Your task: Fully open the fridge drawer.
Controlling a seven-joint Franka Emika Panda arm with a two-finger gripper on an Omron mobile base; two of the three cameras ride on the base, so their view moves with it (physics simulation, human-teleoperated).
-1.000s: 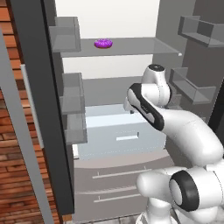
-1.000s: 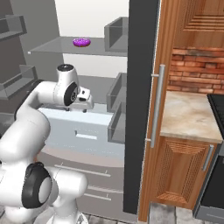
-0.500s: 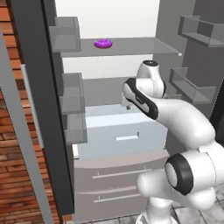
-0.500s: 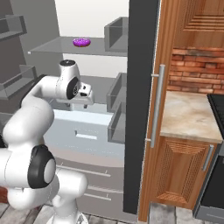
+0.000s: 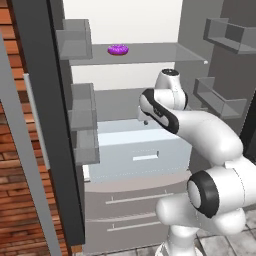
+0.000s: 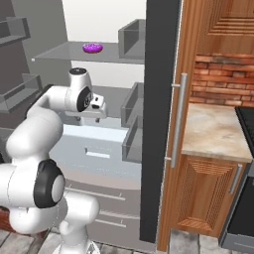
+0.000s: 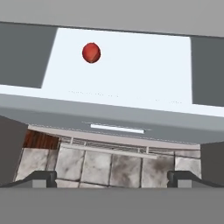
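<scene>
The fridge drawer (image 5: 137, 150) stands pulled out from the fridge, directly below the gripper (image 7: 112, 177), with its small white slot handle (image 5: 145, 157) on the front face, lower than the gripper and on the side nearer the robot base. In the hand view the gripper looks down into the drawer's pale inside, and a small red round thing (image 7: 91, 53) lies on the drawer floor, beyond the fingertips. The two fingertips (image 7: 42, 176) are wide apart and hold nothing, so the gripper is open. The arm bends at the elbow, its forearm reaches forward and the hand (image 6: 95, 105) hangs above the drawer; I think it touches nothing. Well above the gripper, a purple doughnut (image 5: 118, 49) rests on a fridge shelf (image 5: 150, 55).
</scene>
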